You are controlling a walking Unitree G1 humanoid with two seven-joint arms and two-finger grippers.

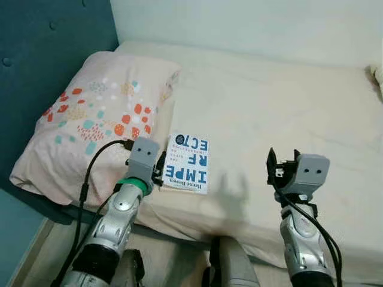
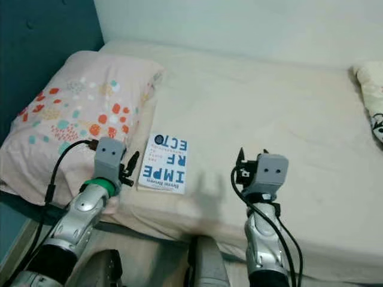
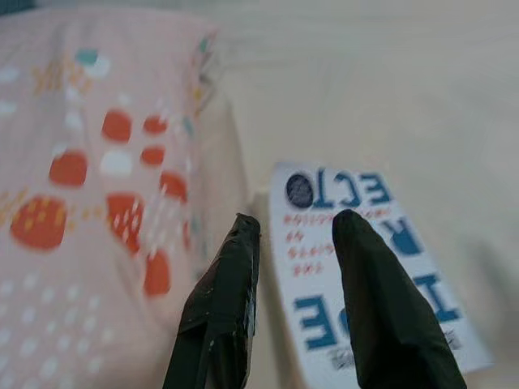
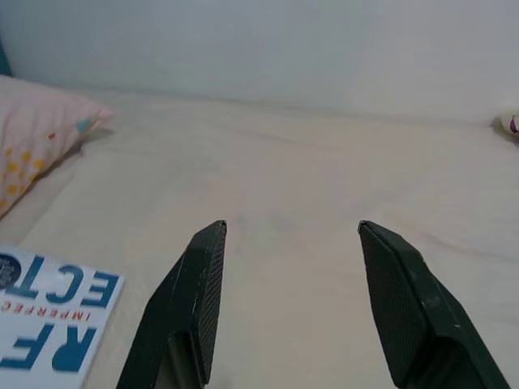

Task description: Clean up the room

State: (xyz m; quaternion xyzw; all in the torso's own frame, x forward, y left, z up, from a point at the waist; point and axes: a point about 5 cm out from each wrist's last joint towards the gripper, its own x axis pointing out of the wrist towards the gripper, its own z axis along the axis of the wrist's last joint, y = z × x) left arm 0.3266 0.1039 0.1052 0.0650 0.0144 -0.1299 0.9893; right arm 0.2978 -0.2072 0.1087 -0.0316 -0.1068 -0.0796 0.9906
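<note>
A bed (image 1: 287, 113) covered with a cream sheet spans the scene, its near edge running just in front of both arms. A blue padded headboard (image 1: 42, 54) stands at the left, and a pale wall (image 1: 251, 27) bounds the far side.

A pillow (image 1: 96, 116) with a pink case printed in orange, teal and white spots lies at the left end of the bed, against the headboard. A second patterned pillow (image 2: 370, 101) sits at the far right edge, only partly in view.

A white paperback book (image 1: 187, 162) lies flat on the sheet close to the near edge, just right of the spotted pillow. Its cover carries large blue letters reading "IMPE / RF / ECT", with the word "IMPERFECT" in small red print and further small lines too fine to read. The text is upside down as seen from the robot.

The left gripper (image 3: 293, 231) is positioned at the near left corner of the book, beside the pillow; its fingers (image 3: 369, 267) are set narrowly apart and hold nothing.

The right gripper (image 4: 292, 231) hovers over bare sheet well right of the book, fingers spread wide and empty. The sheet to the right and beyond the book is unobstructed.
</note>
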